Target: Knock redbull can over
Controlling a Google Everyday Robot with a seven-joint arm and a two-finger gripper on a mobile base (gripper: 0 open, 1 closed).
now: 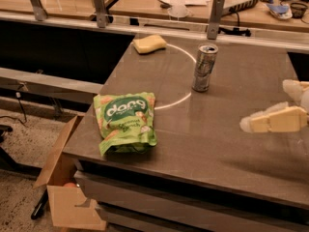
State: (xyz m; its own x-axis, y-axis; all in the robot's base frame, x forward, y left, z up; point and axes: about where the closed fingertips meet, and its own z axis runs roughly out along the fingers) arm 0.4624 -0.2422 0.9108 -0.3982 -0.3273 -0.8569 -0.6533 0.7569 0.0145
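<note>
The redbull can (204, 67) stands upright on the grey table (203, 144), on the right side of a white circle painted on the top. It is slim, silver and blue, with a shiny top. My gripper (266, 105) comes in from the right edge of the view, with pale cream fingers (277, 121) pointing left. It sits to the right of the can and nearer the table's front, well apart from it. Its fingers stand apart and hold nothing.
A green snack bag (126, 122) lies near the table's front left corner. A yellow sponge (149, 43) lies at the back left. Metal posts (215, 16) and a rail run behind the table. An open cardboard box (63, 192) stands on the floor at the left.
</note>
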